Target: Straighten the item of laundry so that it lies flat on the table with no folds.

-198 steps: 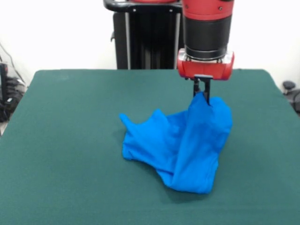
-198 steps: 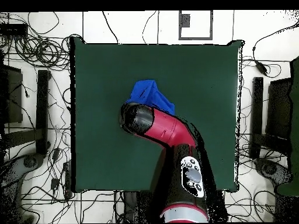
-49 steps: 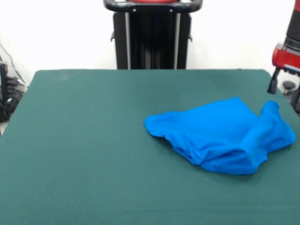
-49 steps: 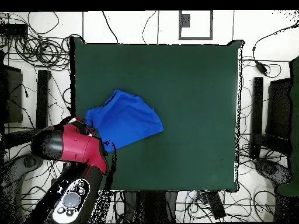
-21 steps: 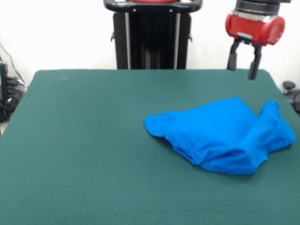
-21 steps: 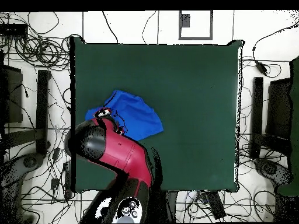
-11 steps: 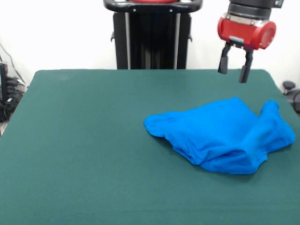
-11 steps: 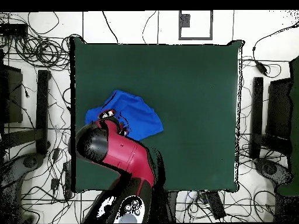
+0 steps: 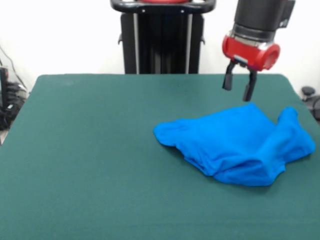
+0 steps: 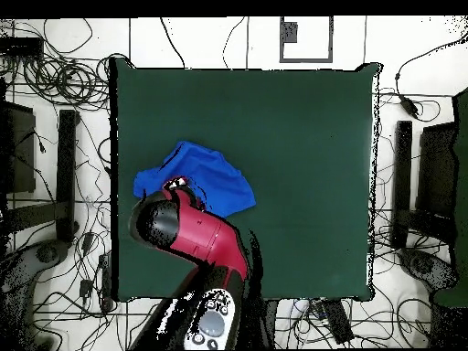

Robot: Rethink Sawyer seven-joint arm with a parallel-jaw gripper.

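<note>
While the gripper (image 9: 238, 90) hangs empty with its fingers spread above the T-shirt (image 9: 236, 143), the shirt sits bunched near one side of the table (image 9: 90, 150). Looks soft and light; I'd pinch an outer edge.

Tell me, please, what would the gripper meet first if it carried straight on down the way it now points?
Most likely the blue T-shirt. The gripper hangs open and empty, pointing down just above the shirt's far edge. Depth is unclear from the front, so it might instead land on the bare table just behind the cloth.
</note>
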